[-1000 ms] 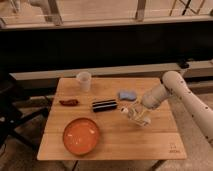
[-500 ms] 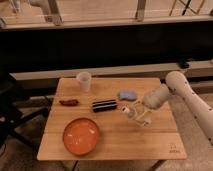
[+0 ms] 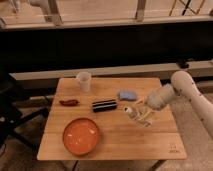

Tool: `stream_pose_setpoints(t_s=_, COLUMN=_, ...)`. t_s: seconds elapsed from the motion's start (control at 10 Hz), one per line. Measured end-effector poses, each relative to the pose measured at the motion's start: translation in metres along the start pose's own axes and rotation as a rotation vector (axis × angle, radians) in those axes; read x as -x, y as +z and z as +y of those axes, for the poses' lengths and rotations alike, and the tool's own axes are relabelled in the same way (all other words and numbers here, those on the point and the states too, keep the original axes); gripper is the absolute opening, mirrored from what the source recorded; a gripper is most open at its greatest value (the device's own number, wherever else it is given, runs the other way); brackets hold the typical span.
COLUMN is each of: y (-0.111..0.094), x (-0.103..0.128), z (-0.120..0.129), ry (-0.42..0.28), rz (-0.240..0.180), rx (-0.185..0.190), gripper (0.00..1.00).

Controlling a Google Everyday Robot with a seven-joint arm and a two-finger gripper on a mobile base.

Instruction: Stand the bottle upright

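The bottle (image 3: 134,114) is a small clear one with a white cap and a pale label. It is held tilted above the right half of the wooden table (image 3: 115,142), its cap pointing left toward the black bar. My gripper (image 3: 142,114) comes in from the right on the white arm (image 3: 187,90) and is shut on the bottle's body. The bottle's lower end is hidden behind the fingers.
A black bar (image 3: 104,105) lies just left of the bottle, and a blue sponge (image 3: 127,94) sits behind it. A translucent white cup (image 3: 84,81) stands at the back left, a red-brown item (image 3: 69,102) lies at the left, and an orange bowl (image 3: 81,135) is at the front left.
The arm has drawn slightly up and to the right, and the bottle in the gripper has shifted a little with it. Everything else on the table is unmoved.
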Motion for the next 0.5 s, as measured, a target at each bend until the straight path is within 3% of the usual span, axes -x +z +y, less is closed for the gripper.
stream_pose_setpoints(t_s=0.5, y=0.0015, x=0.0104, z=0.0093, ry=0.007, rz=-0.057, rx=0.015, gripper=0.0)
